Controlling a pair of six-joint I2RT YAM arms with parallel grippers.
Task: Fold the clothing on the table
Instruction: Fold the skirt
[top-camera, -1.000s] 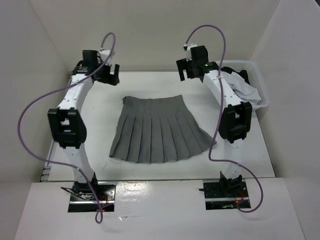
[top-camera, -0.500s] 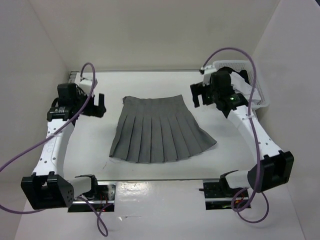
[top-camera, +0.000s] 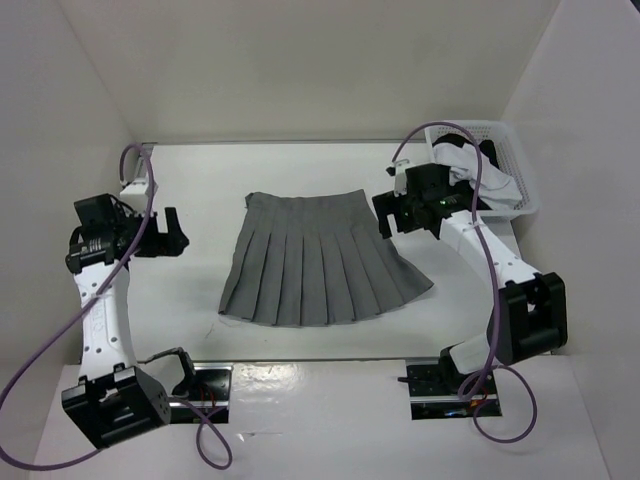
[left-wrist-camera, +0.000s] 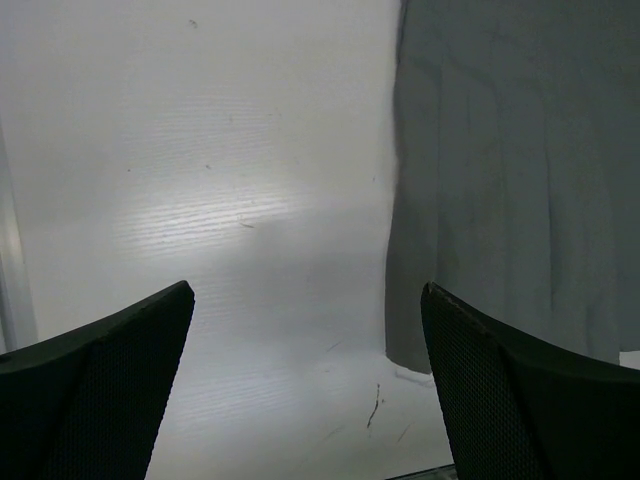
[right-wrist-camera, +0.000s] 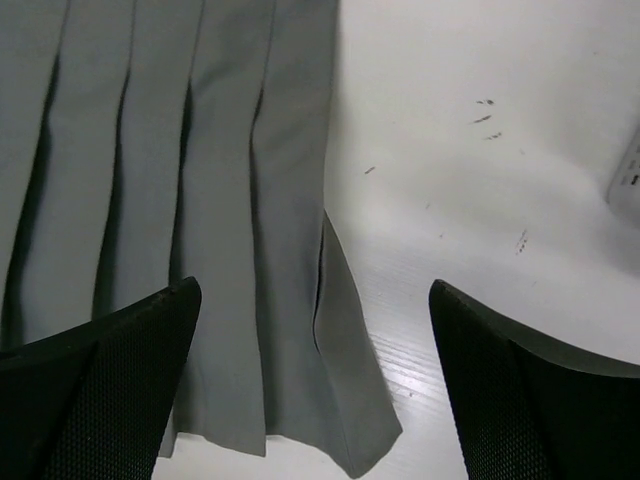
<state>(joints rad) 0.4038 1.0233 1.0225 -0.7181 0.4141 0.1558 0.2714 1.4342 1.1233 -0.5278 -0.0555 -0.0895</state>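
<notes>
The table (top-camera: 190, 300) carries the clothing (top-camera: 315, 260) flat at centre, fully spread; I see no fold made, so the whole task is left to do. My left gripper (top-camera: 172, 232) hangs apart on its left, my right gripper (top-camera: 384, 214) near its right edge, both wide open, empty

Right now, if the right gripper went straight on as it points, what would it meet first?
Likely the side edge of the grey pleated skirt, lying on the white table; depth unclear.
</notes>
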